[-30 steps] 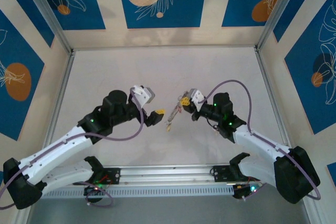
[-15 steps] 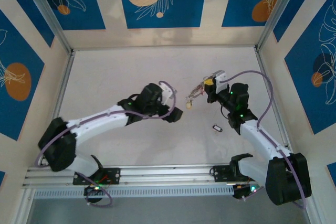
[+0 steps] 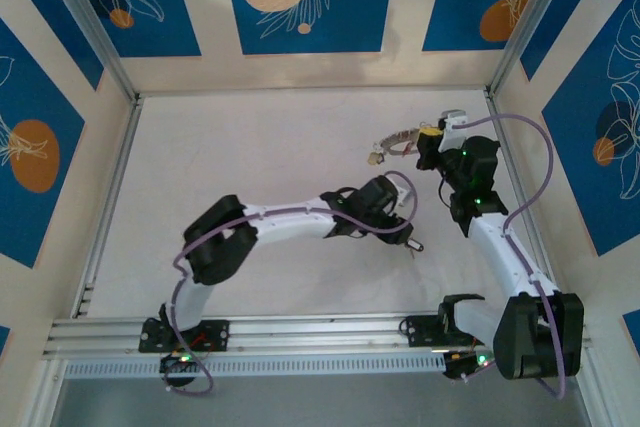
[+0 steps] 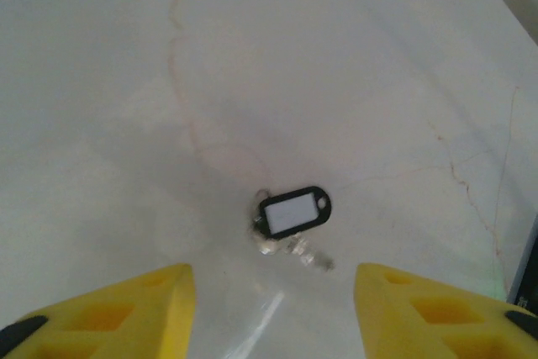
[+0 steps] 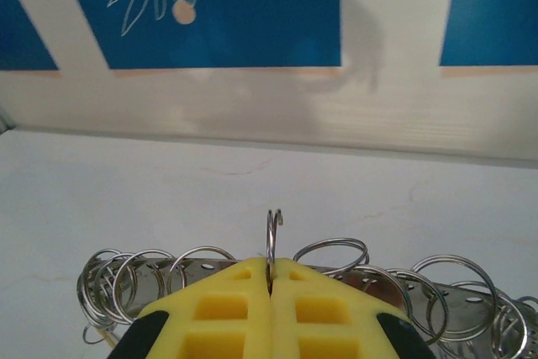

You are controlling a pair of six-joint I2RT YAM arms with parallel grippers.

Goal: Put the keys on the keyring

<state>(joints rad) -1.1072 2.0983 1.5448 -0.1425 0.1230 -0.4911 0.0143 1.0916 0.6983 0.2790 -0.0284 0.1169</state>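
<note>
One of the keys (image 4: 287, 244), small and silvery with a black tag (image 4: 294, 212), lies flat on the white table. My left gripper (image 4: 273, 325) hovers low just short of it, open, one yellow finger (image 4: 118, 317) on each side and nothing between them. From above, this key (image 3: 413, 244) sits at the tip of the left gripper (image 3: 402, 235). My right gripper (image 5: 271, 279) is shut on the keyring (image 5: 273, 233), seen edge-on as a thin wire loop. It holds the keyring (image 3: 395, 143) raised at the back right, by the right gripper (image 3: 428, 139).
Behind the pinched loop hangs a perforated metal strip (image 5: 471, 296) carrying several wire rings (image 5: 332, 250). The right wall post (image 3: 515, 177) stands close to the right arm. The left arm (image 3: 290, 217) stretches across the middle of the table.
My left arm swung right across the table and came down over the black-tagged key, its jaws narrowing. My right arm carried the keyring back and to the right.
</note>
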